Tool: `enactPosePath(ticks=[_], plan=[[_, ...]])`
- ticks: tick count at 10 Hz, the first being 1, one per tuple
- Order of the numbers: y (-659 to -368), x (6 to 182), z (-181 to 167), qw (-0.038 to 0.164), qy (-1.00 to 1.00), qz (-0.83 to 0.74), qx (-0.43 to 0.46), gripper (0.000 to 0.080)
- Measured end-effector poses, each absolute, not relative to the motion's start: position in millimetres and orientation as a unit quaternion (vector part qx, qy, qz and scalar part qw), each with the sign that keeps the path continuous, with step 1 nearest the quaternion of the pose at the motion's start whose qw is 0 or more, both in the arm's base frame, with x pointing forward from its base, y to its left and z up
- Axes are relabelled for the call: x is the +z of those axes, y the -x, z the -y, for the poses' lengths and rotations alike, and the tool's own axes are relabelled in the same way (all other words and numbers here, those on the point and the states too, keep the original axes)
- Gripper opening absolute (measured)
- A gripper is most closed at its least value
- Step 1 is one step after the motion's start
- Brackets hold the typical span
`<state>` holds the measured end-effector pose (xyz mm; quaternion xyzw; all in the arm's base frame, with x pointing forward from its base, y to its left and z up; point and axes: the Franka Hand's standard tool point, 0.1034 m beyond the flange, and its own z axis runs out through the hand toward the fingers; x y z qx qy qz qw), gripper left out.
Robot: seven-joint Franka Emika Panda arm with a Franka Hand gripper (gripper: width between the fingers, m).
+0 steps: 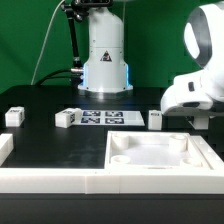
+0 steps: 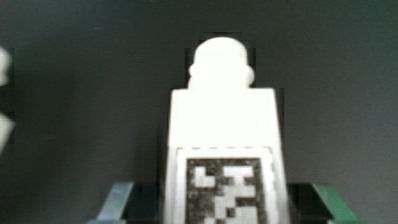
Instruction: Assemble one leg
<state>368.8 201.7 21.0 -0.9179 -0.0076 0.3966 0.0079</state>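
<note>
In the wrist view a leg (image 2: 226, 120) lies on the black table, a white block with a rounded peg at its far end and a black-and-white tag on its upper face. My gripper (image 2: 226, 203) is closed on it, holding the leg between the green-edged fingers (image 2: 125, 200). In the exterior view the gripper (image 1: 200, 118) hangs low at the right, behind the large white panel (image 1: 160, 160), and hides what lies under it. Three more legs show there: one (image 1: 155, 119) next to the gripper, one (image 1: 68, 118) and one (image 1: 13, 116) at the left.
The marker board (image 1: 105, 118) lies flat at mid-table before the robot base (image 1: 105, 60). A long white rail (image 1: 60, 180) runs along the front edge. White shapes (image 2: 6, 100) show at the edge of the wrist view.
</note>
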Motion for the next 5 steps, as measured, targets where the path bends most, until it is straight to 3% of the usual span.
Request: enactPosePath(ticks=[3, 5], plan=[[-383, 68.2, -183, 0.011, 0.916, -0.004, 0.402, 0.0290], [-384, 72.5, -181, 0.013, 0.918, -0.007, 0.395, 0.0290]])
